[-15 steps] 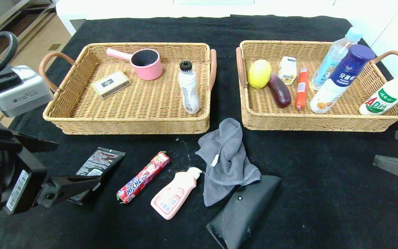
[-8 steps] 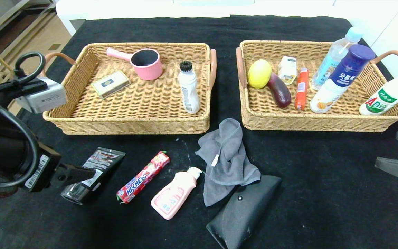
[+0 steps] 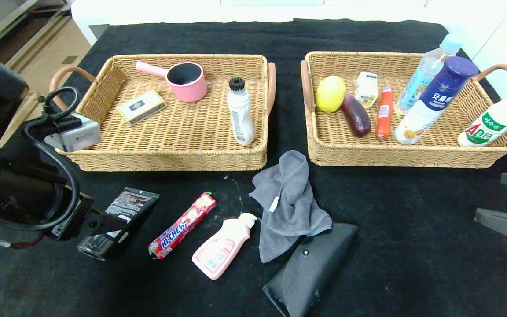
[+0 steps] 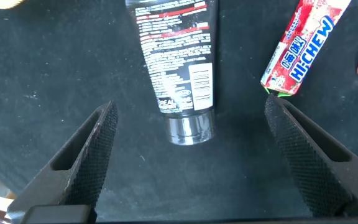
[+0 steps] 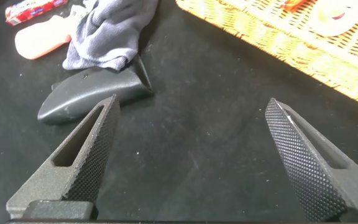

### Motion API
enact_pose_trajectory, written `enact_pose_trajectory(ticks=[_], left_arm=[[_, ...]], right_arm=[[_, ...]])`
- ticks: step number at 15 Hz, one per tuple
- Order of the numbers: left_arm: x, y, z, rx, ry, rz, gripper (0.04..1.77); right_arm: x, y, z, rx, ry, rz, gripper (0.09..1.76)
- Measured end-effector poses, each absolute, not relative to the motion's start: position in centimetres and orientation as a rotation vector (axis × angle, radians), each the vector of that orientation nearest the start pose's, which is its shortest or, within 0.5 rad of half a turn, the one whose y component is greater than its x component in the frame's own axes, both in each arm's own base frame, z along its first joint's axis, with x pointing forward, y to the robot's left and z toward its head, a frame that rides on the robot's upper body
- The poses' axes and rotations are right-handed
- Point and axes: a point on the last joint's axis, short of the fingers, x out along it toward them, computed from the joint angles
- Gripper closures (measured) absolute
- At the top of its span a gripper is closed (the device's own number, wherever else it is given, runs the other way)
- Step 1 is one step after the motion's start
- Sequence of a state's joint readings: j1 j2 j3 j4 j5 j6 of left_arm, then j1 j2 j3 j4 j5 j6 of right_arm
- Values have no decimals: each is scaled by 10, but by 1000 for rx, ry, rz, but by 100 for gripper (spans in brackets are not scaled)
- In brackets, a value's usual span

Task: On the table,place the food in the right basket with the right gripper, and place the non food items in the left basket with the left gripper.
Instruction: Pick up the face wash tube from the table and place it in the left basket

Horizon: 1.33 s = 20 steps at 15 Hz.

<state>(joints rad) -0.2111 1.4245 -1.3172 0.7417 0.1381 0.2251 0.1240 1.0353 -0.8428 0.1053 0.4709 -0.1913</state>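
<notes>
My left gripper (image 3: 106,224) (image 4: 190,107) is open low over the black squeeze tube (image 3: 123,209) (image 4: 179,56), one finger on each side of its cap end and neither touching it. To its right on the table (image 3: 412,246) lie the red HI-CHEW stick (image 3: 182,226) (image 4: 300,46), the pink bottle (image 3: 220,246), the grey cloth (image 3: 288,202) (image 5: 107,31) and the black glasses case (image 3: 310,268) (image 5: 86,99). The white bottle with the blue cap (image 3: 434,99) leans in the right basket (image 3: 412,158). My right gripper (image 3: 491,196) (image 5: 192,104) hangs open and empty at the right edge.
The left basket (image 3: 170,160) holds a pink pot (image 3: 186,80), a small box (image 3: 141,107) and a white bottle with a black cap (image 3: 240,114). A lemon (image 3: 330,93), a sausage (image 3: 384,112) and other bottles fill the right basket.
My left arm has come forward and down, bringing its open fingers around the tube's cap end. The right arm and all the objects have stayed put.
</notes>
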Motion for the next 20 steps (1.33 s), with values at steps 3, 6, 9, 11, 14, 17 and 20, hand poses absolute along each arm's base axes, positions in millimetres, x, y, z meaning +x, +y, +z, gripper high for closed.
enact_pose_trajectory(ticks=[3,6,9,11,14,17,20], left_arm=[[208,-39,272,356,847,-155,9],[213,-37,268,352,871,-144,9],[218,-36,262,350,895,-140,9],[224,-37,259,351,910,-141,9],[231,-38,253,355,932,-144,9],[237,-39,247,356,958,-154,9],[243,-40,241,357,982,-156,9]], right_arm=[[126,26,269,-133,242,620,14],[126,26,268,-140,242,621,14],[126,27,268,-142,242,622,14],[126,26,268,-144,242,622,14],[126,26,268,-144,241,622,14],[126,26,268,-144,241,622,14],[126,26,268,-144,241,622,14]])
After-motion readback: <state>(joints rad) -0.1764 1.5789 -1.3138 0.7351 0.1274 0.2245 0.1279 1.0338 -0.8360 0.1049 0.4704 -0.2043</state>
